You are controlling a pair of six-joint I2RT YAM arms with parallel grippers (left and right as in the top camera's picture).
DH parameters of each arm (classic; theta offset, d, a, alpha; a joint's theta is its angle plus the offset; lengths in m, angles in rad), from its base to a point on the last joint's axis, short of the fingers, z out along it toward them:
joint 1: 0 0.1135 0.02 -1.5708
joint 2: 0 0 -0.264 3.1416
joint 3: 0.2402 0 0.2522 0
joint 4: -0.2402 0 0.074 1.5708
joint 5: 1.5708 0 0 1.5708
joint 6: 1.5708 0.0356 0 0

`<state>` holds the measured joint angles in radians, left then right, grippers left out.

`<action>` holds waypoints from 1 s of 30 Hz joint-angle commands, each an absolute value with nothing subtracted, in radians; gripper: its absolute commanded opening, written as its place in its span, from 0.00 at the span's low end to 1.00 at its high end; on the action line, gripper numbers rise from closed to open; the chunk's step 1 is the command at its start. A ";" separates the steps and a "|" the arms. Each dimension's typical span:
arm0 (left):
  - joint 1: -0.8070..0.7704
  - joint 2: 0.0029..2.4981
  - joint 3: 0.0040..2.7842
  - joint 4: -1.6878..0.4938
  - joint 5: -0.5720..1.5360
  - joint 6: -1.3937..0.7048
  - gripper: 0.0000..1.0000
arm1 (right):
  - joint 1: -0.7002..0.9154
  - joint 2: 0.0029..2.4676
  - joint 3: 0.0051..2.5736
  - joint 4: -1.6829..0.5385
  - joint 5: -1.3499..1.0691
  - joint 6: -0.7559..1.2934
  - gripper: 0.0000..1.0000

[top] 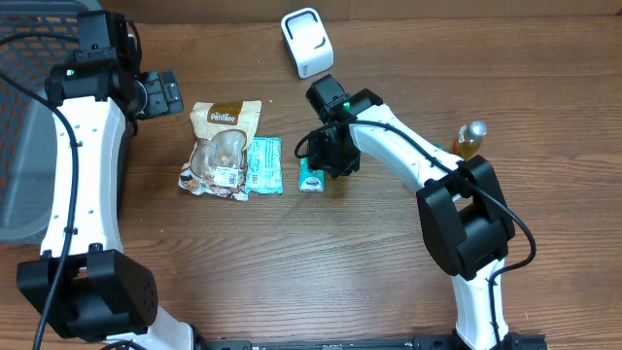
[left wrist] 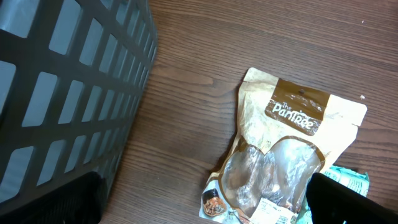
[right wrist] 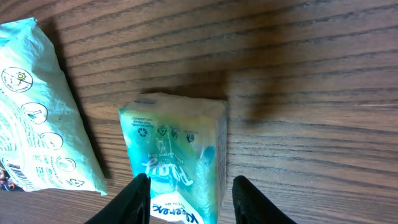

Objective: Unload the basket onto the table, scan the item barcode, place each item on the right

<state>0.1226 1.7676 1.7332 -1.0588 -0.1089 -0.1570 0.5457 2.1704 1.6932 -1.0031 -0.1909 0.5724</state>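
Your right gripper is pointing down over the tissue pack, with its fingers straddling the pack. They are not clamping it yet.

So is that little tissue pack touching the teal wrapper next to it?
Apart. The right wrist view shows a strip of bare table between the tissue pack and the teal wrapper.

You could not see the tissue pack whole: the right wrist view cut off its near end, and overhead the right end effector hid part of it. The snack pouch had label print too small to read.
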 commanded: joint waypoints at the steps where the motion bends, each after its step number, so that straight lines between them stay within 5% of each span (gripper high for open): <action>1: 0.131 1.766 1.748 -1.058 -0.122 -0.153 1.00 | 0.550 2.155 1.669 -0.991 -0.176 0.576 0.38; 10: 0.131 1.766 1.748 -1.058 -0.123 -0.153 1.00 | 0.550 2.155 1.547 -0.867 -0.176 0.576 0.29; 22: 0.131 1.766 1.748 -1.058 -0.123 -0.153 1.00 | 0.548 2.155 1.536 -0.873 -0.167 0.576 0.31; 30: 0.131 1.766 1.748 -1.058 -0.122 -0.153 1.00 | 0.547 2.155 1.536 -0.884 -0.131 0.575 0.08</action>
<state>0.1226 1.7676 1.7332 -1.0588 -0.1089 -0.1570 0.5480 2.1513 1.5646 -0.8654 -0.1989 0.5777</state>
